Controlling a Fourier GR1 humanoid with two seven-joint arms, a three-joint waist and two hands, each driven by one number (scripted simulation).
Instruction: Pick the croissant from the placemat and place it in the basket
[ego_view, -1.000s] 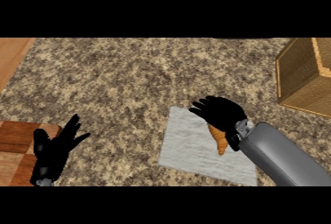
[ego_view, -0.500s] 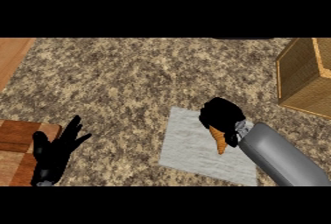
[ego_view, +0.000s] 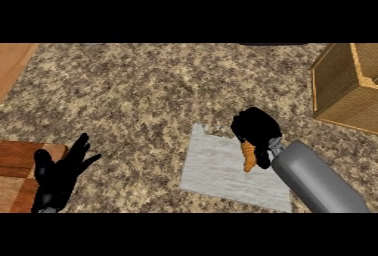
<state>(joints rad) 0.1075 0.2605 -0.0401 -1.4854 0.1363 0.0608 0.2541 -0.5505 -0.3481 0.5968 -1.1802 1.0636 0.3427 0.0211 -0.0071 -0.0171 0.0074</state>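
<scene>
Readable text: none. I see no lettering, label, brand, number or sign on the basket, the placemat or the counter.

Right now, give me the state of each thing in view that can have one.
croissant: held in the right hand, over the placemat.
right hand: fingers curled round the croissant.
left hand: open, fingers up, resting at lower left.
placemat: flat on the counter.
basket: upright, open top, upper right, apart from the croissant.
</scene>
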